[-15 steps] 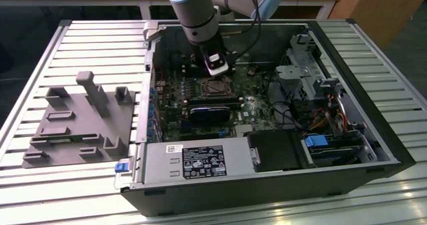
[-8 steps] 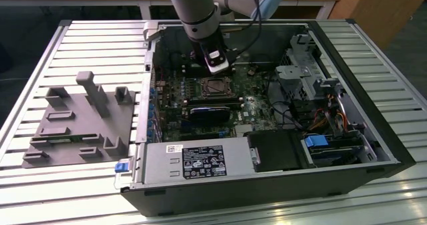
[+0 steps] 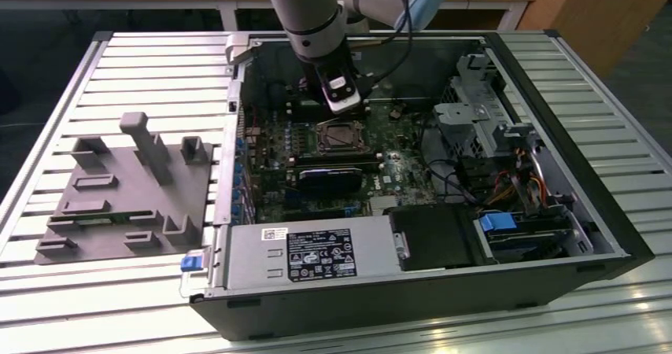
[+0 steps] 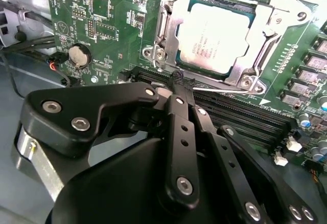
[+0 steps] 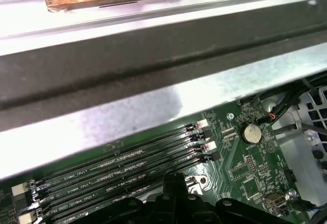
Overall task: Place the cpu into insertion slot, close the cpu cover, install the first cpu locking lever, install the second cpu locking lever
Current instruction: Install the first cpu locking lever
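Hiding one end of a locking lever [image 4: 220, 89]: end effector [image 4: 178, 78], pinched together, beside covered cpu [image 4: 217, 35].

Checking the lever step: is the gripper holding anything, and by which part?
Cannot be told for sure: the gripper's shut tips meet the end of the thin locking lever beside the cpu cover, with no clear pinch.

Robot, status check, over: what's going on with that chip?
Claw closed, tip beside the metal cover. Chip seated under that cover. Memory slots right by the claw.
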Controlling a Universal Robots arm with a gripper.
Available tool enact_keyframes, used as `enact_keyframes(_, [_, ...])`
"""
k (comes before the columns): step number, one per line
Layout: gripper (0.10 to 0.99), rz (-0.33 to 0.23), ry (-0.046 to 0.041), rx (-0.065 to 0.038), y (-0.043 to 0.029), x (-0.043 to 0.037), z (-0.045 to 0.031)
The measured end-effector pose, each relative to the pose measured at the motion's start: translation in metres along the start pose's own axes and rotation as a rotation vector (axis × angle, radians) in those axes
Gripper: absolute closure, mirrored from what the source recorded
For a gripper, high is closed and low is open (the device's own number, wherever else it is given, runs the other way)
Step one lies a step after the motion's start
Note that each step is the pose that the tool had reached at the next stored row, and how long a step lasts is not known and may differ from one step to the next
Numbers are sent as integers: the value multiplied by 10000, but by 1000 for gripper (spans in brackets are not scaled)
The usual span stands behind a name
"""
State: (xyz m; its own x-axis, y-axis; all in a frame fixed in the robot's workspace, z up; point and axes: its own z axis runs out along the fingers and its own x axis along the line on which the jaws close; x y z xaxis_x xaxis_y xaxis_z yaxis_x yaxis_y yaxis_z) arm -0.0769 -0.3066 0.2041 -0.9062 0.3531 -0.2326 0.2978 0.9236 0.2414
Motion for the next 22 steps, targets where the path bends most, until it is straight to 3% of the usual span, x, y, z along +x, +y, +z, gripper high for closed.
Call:
enact_keyframes(7, [984,8,-2,1,-5,58,-15])
enact_keyframes(12, [984,8,-2,2,39,84,-11])
enact_keyframes(22, [984,9,-4,5,65,90,-5])
